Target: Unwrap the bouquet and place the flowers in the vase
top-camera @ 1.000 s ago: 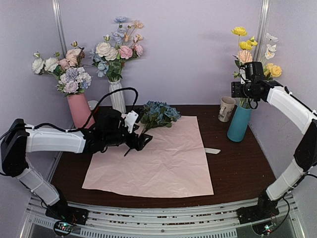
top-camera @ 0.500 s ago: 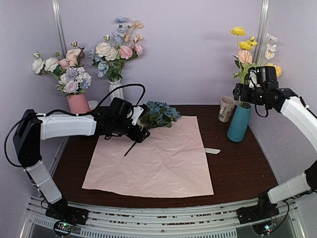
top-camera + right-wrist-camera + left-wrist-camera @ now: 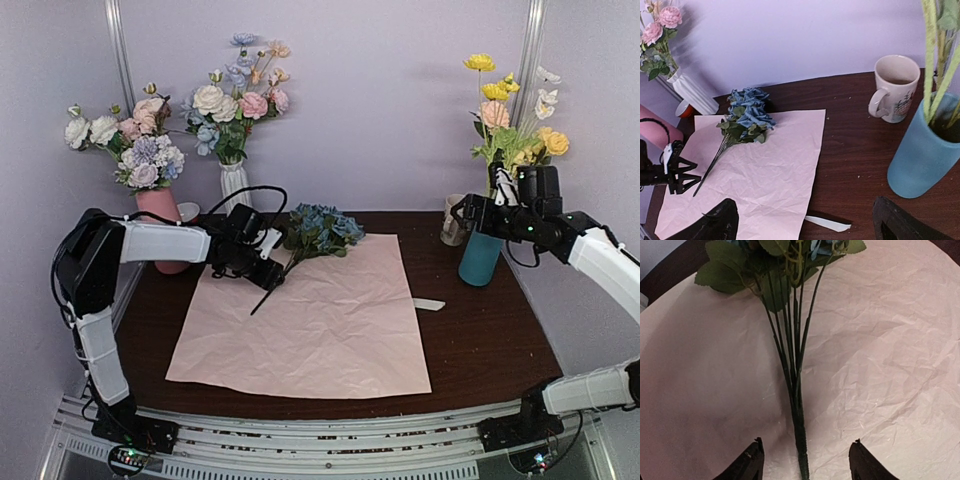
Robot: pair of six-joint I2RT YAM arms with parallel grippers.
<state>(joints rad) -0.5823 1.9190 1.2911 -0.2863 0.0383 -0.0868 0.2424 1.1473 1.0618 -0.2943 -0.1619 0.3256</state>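
Your left gripper sits low over the crumpled pink paper sheet. Its jaws stand apart on either side of the thin green stem of the blue hydrangea-like flower bunch, not yet touching it. That bunch lies at the far left of the sheet, blooms toward the far side and stem end past the jaws. The hold would fall partway up the stem, so I judge the heavy head may droop or swing once lifted. With the fingertips this close to the paper, closing could also pinch the sheet along with the stem and drag it. Your left arm passes just in front of the pink vase, so a wide swing could knock it.

Your right gripper hangs wide open and empty near the rim of the smooth teal-blue vase, which already holds the yellow, pale pink and white flowers. A careless move there could tip the vase or the cream mug beside it. The crowded mouth may also refuse the blue stem.
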